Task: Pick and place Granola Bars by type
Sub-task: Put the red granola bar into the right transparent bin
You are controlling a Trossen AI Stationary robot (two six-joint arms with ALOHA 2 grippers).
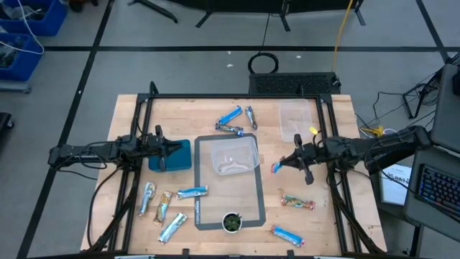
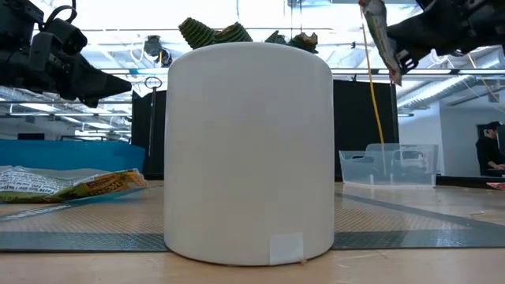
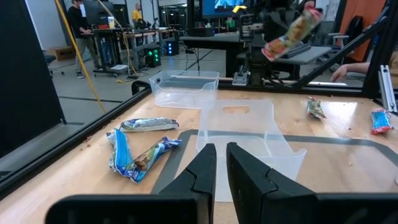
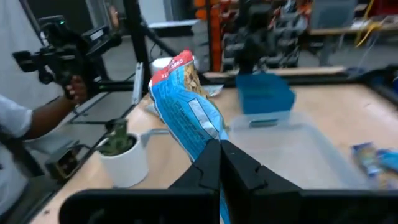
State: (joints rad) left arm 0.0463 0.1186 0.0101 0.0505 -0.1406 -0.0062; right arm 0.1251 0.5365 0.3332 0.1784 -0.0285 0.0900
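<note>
Holding one blue-and-red granola bar (image 4: pixel 186 109) pinched aloft, the right end effector (image 1: pixel 296 162) leaves most bars (image 1: pixel 167 205) scattered, unsorted, across the worktop (image 1: pixel 323 230).

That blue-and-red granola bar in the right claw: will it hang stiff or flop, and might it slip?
The granola bar, pinched at one end by the right claw, stands up unbent, so probably fairly stiff and light. Its wrapper looks glossy, so it may slip.

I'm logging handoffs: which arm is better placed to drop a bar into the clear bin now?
Right. The right gripper already holds a blue-and-red bar raised beside the clear bin; the left gripper hovers over the blue bin, empty.
</note>
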